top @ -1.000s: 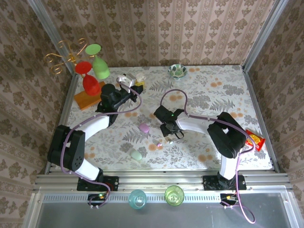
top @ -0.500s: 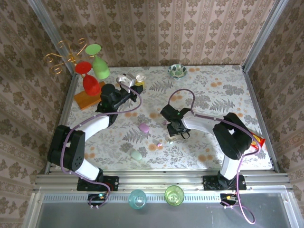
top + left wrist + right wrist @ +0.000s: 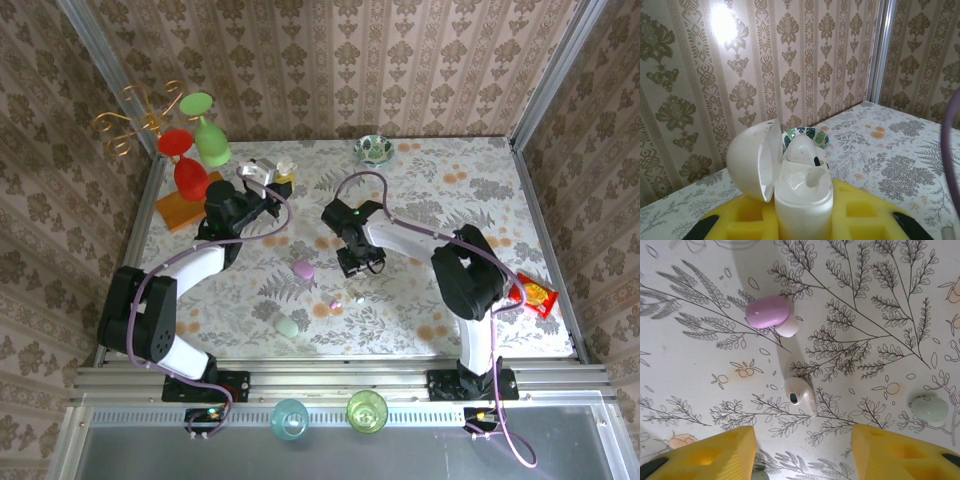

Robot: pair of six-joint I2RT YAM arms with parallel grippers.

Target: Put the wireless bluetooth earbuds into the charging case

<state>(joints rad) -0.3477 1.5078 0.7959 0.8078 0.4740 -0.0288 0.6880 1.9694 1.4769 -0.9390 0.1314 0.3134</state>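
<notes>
Left wrist cam is giving the close-up. The left hand (image 3: 802,220) is clamping the charging case (image 3: 803,200) upright btw its yellow pads. The lid (image 3: 754,161) is hanging open to one side, and one seated earbud (image 3: 802,149) is sitting proud in the opening. A patterned bowl (image 3: 805,134) is peeking out behind, by the wall.

Right wrist cam is looking straight down. The right hand (image 3: 805,457) is hovering w/ its yellow fingertips spread wide and nothing btw them. A white earbud (image 3: 799,392) w/ a stem is lying on the tabletop (image 3: 700,365) just ahead of the gap. A lilac earbud (image 3: 767,311) is lying farther on, w/ a whitish piece (image 3: 788,327) touching it. A pale-green earbud (image 3: 930,408) is lying near the frame's right edge.

Top external is reducing the loose earbuds (image 3: 336,301) to tiny specks near the tabletop's centre, just nearside of the right hand. It is adding a lilac case (image 3: 302,268) and a green case (image 3: 288,326) beside them.

The left arm is stretching to the far left, its hand near the red and green glasses (image 3: 195,150). The right arm is folding across to the centre, elbow out wide, hand pointing down.
</notes>
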